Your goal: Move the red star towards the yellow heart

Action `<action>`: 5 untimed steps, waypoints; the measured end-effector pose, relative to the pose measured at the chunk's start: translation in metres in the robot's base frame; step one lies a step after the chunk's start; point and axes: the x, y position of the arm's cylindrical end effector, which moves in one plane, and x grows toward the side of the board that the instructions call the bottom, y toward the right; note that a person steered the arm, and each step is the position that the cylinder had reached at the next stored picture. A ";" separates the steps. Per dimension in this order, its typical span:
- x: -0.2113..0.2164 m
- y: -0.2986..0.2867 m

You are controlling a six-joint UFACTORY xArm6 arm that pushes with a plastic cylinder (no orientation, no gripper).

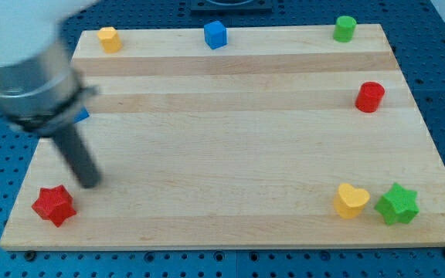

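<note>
The red star (54,205) lies near the board's bottom left corner. The yellow heart (351,200) lies near the bottom right, just left of the green star (397,204). My tip (89,182) is on the board just above and to the right of the red star, a small gap apart from it. The arm's body fills the view's top left.
A yellow block (110,38) sits at the top left, a blue cube (215,35) at the top middle, a green cylinder (344,28) at the top right, a red cylinder (370,96) at the right edge. A blue block (81,116) is partly hidden behind the arm. The wooden board (230,139) ends at all sides.
</note>
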 end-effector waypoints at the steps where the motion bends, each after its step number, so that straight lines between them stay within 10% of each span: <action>1: -0.001 -0.058; 5: 0.070 0.021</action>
